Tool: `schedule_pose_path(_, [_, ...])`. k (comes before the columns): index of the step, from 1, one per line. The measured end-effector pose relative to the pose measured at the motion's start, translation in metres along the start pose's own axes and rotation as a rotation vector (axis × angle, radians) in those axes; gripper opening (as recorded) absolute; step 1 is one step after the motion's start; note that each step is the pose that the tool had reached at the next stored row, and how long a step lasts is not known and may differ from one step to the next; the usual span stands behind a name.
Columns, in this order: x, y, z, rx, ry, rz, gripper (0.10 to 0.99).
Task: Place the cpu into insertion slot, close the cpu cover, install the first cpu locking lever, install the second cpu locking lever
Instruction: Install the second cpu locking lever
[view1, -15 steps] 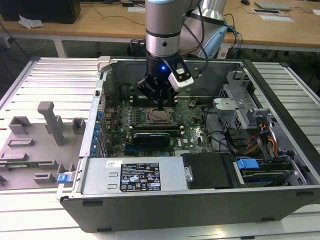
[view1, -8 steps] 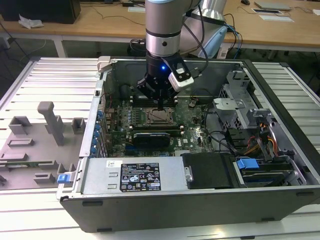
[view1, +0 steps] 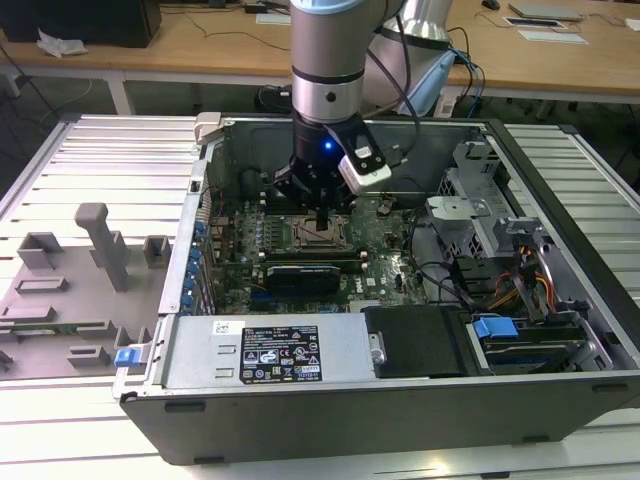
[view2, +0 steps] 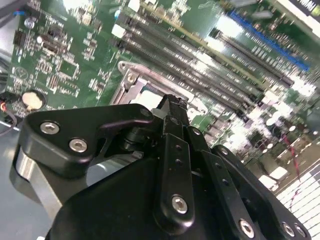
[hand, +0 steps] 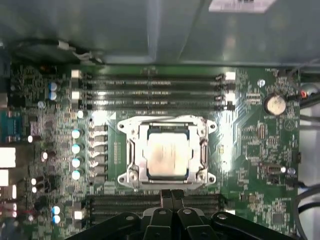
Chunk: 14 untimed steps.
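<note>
The chip (hand: 162, 156) sits flat in its socket (hand: 131, 152), cover (hand: 167, 121) down around it. The hand (hand: 171, 192) hovers just beside, fingers clenched together and empty, probably set for pushing, not gripping.

Gripper (view2: 172, 107) hangs low over the green circuit board (view2: 65, 55), fingers pressed together. Just past its tip sits the cpu cover (view2: 131, 80), with long memory slots (view2: 200, 60) running beyond.
</note>
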<state>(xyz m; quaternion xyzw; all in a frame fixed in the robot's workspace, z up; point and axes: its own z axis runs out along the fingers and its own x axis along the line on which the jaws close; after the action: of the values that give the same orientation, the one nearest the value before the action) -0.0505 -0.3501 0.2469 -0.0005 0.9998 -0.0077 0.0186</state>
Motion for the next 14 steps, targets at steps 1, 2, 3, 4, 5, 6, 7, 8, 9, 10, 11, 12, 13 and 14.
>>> schedule_pose_path(1, [0.0,-0.0028,0.0001,0.0,-0.0001,0.0,0.106])
schedule_pose_path(2, [0.0,-0.0043,0.0001,0.0,0.0,0.0,0.106])
schedule_pose_path(3, [0.0001,-0.0047,0.0002,0.0,-0.0002,0.0,0.106])
schedule_pose_path(4, [0.0001,-0.0048,0.0001,0.0,-0.0001,0.0,0.106])
schedule_pose_path(5, [0.0,-0.0051,0.0004,0.0,0.0066,0.0,0.106])
schedule_pose_path(6, [0.0,-0.0055,0.0007,-0.001,0.0271,-0.001,0.106])
schedule_pose_path(7, [0.0,-0.0057,0.0009,-0.001,0.037,-0.001,0.106])
schedule_pose_path(8, [0.0,-0.0057,0.0008,-0.001,0.0396,-0.001,0.106])
schedule_pose_path(9, [0.0,-0.0057,0.0008,-0.001,0.0396,-0.001,0.106])
schedule_pose_path(10, [0.0,-0.0059,0.0011,-0.005,0.0395,-0.001,0.106])
schedule_pose_path(11, [0.0003,-0.0071,0.0014,-0.018,0.0392,0.0,0.106])
schedule_pose_path(12, [0.001,-0.0098,0.0019,-0.039,0.0391,0.0,0.106])
schedule_pose_path(13, [0.0017,-0.0126,0.0023,-0.058,0.0392,0.0,0.106])
schedule_pose_path(14, [0.002,-0.014,0.0026,-0.067,0.0391,0.001,0.106])
